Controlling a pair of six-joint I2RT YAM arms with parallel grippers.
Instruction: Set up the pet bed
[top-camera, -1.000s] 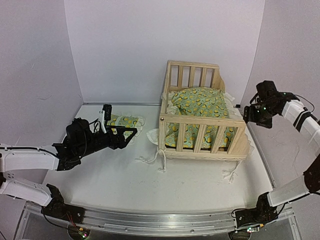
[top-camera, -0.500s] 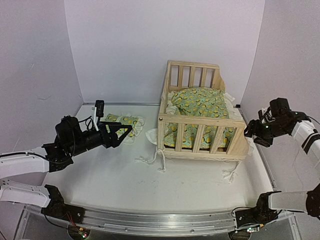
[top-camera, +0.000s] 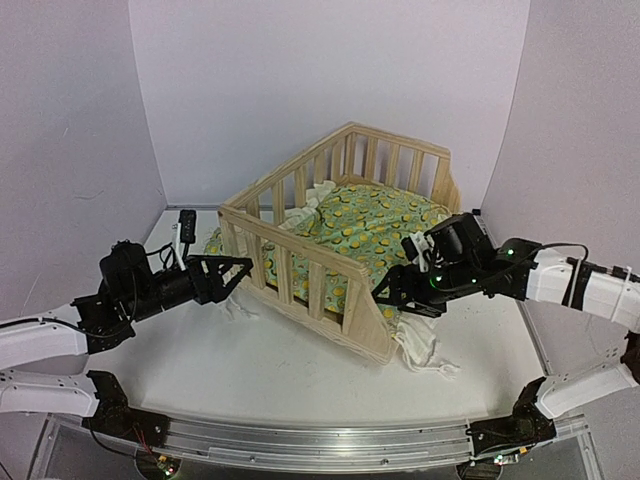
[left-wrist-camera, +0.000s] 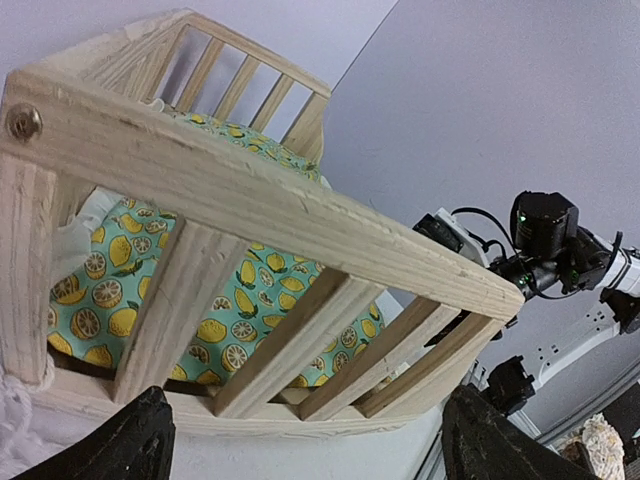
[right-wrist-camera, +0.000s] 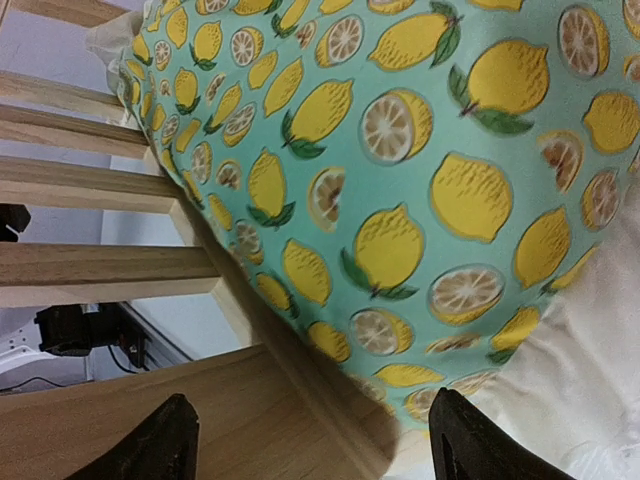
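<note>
Already we see the cushion (top-camera: 370, 225) lying inside the pet bed (top-camera: 300, 262), while left gripper (top-camera: 228, 272) and right gripper (top-camera: 392, 297) gape wide beside it; placing the pillow likely remains.

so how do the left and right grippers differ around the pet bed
The left gripper faces the slatted side of the pet bed; the right gripper is at its low side. The left gripper points at slats; the right gripper reaches over the lemon cushion. Both are open.
</note>
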